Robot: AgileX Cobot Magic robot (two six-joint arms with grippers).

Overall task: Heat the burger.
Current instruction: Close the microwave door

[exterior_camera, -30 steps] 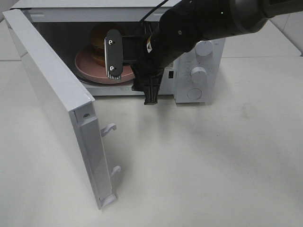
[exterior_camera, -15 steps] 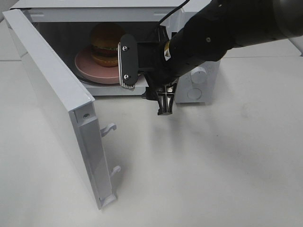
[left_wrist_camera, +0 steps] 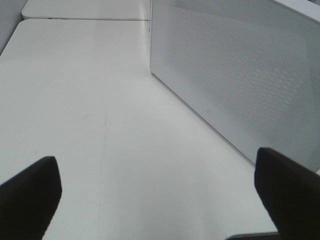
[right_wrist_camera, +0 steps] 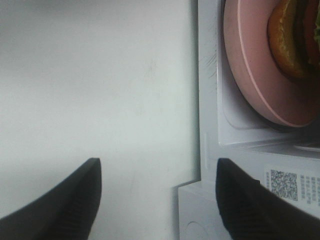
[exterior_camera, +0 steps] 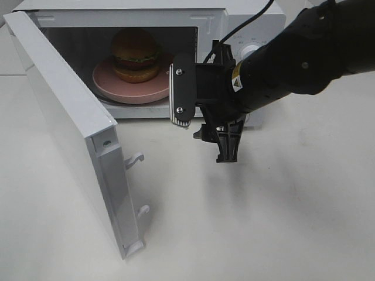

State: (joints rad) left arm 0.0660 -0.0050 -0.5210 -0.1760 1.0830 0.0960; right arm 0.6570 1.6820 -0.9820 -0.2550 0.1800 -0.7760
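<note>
Pincer (exterior_camera: 204, 122) apparently just outside open microwave (exterior_camera: 117, 7)

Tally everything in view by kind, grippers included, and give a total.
Microwave: 1
Burger: 1
Pink plate: 1
Grippers: 2, the left gripper and the right gripper
Total: 5
</note>
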